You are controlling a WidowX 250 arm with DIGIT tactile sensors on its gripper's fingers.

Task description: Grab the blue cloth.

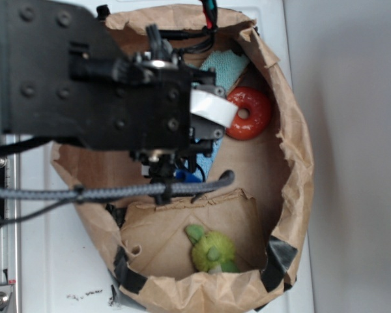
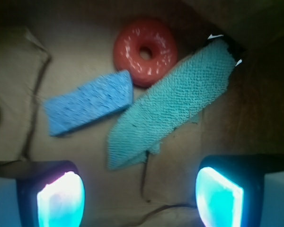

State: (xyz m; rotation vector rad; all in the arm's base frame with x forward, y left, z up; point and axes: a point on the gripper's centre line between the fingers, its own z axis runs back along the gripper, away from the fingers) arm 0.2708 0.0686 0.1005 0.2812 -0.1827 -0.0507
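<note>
Wrist view, left to right: the small flat sky-blue porous sponge (image 2: 89,102) lies tilted on the brown paper floor (image 2: 85,156), its right end just beside the glossy red ring (image 2: 145,51). The longer pale teal terry cloth (image 2: 173,104) slants past, touching the ring. The gripper (image 2: 139,195) hangs above, jaws wide apart, holding nothing.
</note>
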